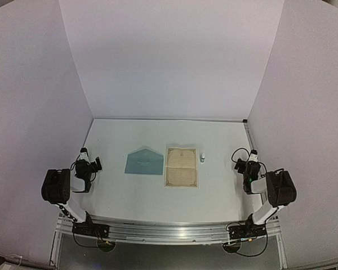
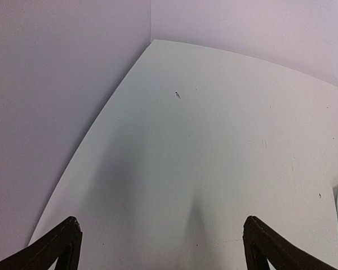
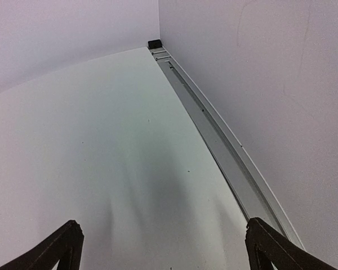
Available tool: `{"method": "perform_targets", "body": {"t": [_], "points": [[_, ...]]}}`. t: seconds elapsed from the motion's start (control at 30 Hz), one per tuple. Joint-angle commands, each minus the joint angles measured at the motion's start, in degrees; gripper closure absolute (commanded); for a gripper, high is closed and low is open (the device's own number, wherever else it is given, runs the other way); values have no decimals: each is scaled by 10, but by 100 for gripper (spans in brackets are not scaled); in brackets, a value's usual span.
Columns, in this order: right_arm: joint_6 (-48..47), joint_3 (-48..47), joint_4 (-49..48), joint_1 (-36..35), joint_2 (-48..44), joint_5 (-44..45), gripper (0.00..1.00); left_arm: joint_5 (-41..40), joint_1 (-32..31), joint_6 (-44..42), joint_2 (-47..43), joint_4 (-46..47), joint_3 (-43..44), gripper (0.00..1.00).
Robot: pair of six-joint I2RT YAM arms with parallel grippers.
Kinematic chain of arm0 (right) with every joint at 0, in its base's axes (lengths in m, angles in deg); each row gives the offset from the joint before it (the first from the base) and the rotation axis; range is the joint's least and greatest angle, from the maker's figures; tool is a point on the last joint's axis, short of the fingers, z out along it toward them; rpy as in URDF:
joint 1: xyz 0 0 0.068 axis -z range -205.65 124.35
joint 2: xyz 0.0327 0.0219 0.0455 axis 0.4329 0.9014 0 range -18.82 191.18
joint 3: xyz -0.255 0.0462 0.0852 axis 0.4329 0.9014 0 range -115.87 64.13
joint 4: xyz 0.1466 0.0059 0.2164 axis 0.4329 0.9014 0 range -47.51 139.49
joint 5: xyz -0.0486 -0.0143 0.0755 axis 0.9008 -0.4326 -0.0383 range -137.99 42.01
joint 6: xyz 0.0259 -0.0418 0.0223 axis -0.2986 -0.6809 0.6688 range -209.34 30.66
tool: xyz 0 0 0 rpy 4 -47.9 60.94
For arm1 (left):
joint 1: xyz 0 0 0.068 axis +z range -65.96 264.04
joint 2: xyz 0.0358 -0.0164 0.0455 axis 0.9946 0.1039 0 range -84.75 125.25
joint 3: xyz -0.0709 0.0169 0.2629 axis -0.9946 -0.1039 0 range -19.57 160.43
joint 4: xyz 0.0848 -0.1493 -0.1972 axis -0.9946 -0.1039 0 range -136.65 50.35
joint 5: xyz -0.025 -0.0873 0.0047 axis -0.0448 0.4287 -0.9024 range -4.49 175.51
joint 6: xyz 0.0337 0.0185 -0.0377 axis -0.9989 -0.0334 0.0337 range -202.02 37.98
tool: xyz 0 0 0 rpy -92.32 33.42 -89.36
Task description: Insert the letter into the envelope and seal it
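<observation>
Top external shows me the envelope (image 1: pixel 144 162) flat on the worktop (image 1: pixel 158 197), the letter (image 1: pixel 181 166) just right of it (narrow gap between); left end effector (image 2: pixel 161 222) and right end effector (image 3: pixel 161 222) gape wide, empty.

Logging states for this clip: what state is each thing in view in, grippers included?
Envelope: lying flat, unsealed, flap seems open.
Letter: lying flat, unfolded, not in the envelope.
Bottle: upright, beside the letter.
Left gripper: open, empty.
Right gripper: open, empty.
</observation>
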Motion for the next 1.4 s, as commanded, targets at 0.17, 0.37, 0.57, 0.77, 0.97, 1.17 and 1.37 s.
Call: {"method": "perform_targets", "body": {"t": [0.17,0.37,0.57,0.77,0.97,1.17,1.37], "points": [[60,-118,317,-2,-209,-49,2,3,0,-4,-26,12,15,0],[190,-223,497,-2,-230,-183,10,73,-1,-15,-99,-318,178,1],[161,-457,680,-46,-114,-280,10,241,-76,-73,-127,-360,243,8],[124,-665,778,-102,84,-367,5,343,-175,-155,-136,-369,236,8],[135,-807,788,-126,261,-474,8,371,-204,-125,-128,-401,251,8],[149,-886,803,-127,380,-541,23,363,-213,-130,-134,-408,244,8],[156,-875,809,-128,430,-586,32,346,-214,-145,-135,-402,238,8]]}}
